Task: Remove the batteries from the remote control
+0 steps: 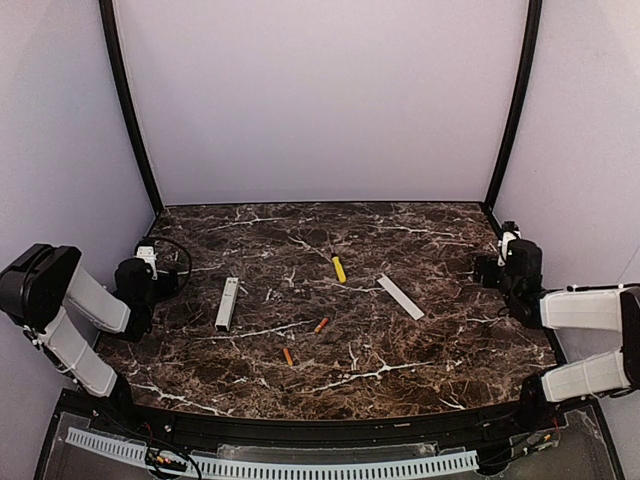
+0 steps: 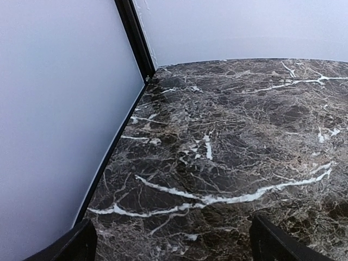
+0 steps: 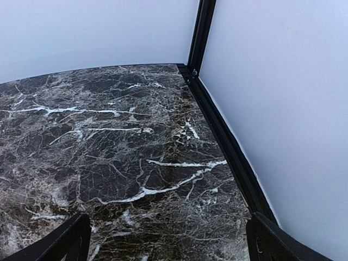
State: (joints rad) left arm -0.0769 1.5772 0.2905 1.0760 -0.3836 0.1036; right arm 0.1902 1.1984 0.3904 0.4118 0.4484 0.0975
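Looks like you're pretty much at the end of this one: both batteries (image 1: 321,325) lie loose on the table (image 1: 420,235), near the remote (image 1: 227,304), which sits left of centre. Your left gripper (image 2: 174,247) and right gripper (image 3: 169,244) are spread wide, holding nothing, parked at the sides. I'd say nothing's left to grab. At most, check the remote's slot is empty, since you can't tell from here.

Bright, even, diffuse light, faint shadows, sharp focus; the top view bows at its edges.

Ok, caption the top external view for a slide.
Two orange-red cylindrical batteries lie on the dark marble table near the slim white remote.
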